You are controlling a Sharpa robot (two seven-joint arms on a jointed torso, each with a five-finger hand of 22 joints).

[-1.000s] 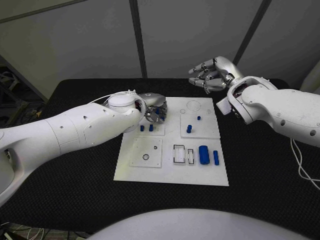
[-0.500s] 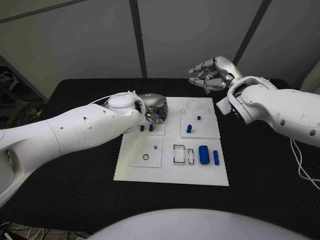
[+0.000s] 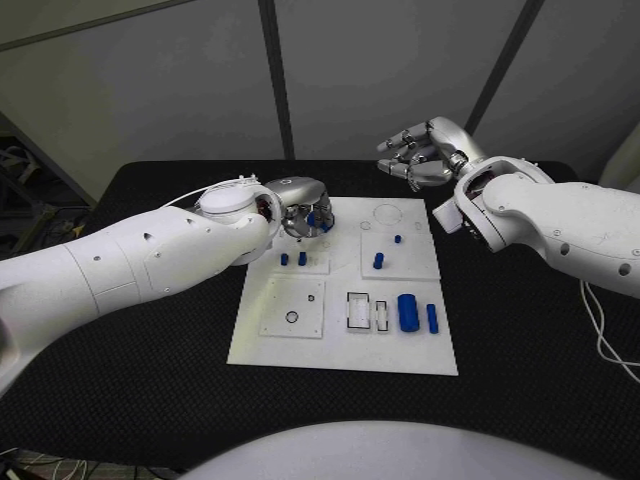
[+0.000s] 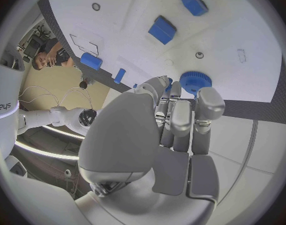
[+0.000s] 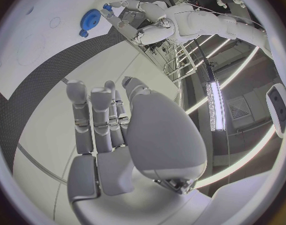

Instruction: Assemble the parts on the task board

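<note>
The flat white rectangular task board [image 3: 343, 340] lies in the middle of the matte black, finely textured counter [image 3: 147, 380]. On it lie small glossy blue plastic parts: a thick rounded cylinder [image 3: 407, 311] beside a slimmer rod [image 3: 433, 316] near the board's front right, two short upright pegs [image 3: 293, 259] further back and a stubby block [image 3: 379, 259] to their right.

The left silver metallic hand [image 3: 304, 207] hangs over the board's far left corner, its fingers [image 4: 180, 117] curled round a small blue part beside a blue toothed gear wheel [image 4: 192, 81], which rests on the white surface.

The right silver hand [image 3: 428, 150] is raised beyond the board's far right edge, over the counter, well apart from the parts. Its fingers [image 5: 93, 115] lie close together, bent inward, and grip nothing.
</note>
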